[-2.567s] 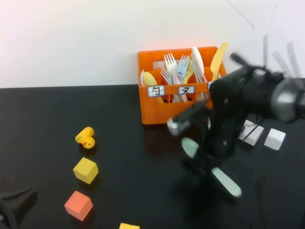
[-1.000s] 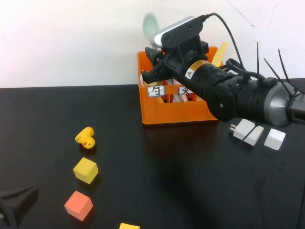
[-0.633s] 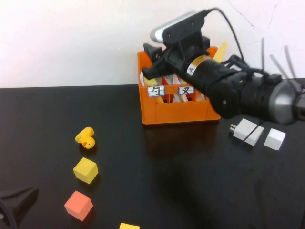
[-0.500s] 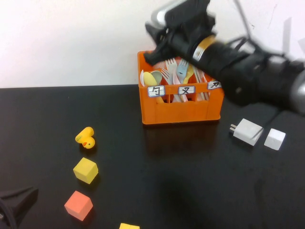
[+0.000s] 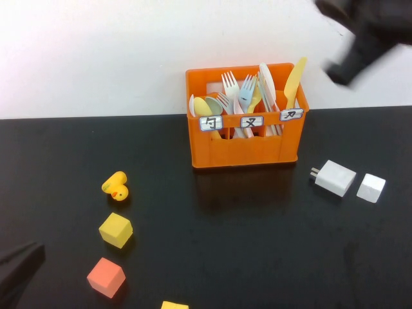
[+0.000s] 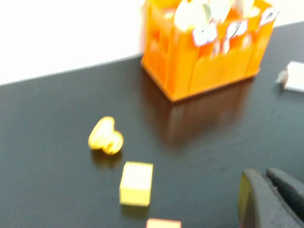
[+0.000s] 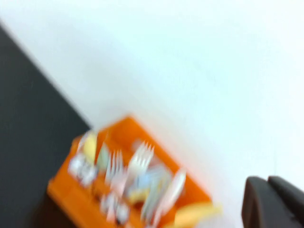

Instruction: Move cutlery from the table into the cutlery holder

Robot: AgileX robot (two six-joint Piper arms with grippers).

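High view: spoon [image 5: 210,105] and knife [image 5: 293,78] stand in the crate [image 5: 243,151]; right gripper [image 5: 360,45], at two o'clock, and left gripper [image 5: 16,270], at seven o'clock, fingers pressed together, should clear the rim.

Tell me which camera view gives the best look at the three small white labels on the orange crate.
The high view: the labels face it sharply along the cutlery holder front, characters legible. The left wrist view shows them blurred, at an angle. The right wrist view shows only smears. The left gripper is low near the table; the right gripper is raised.
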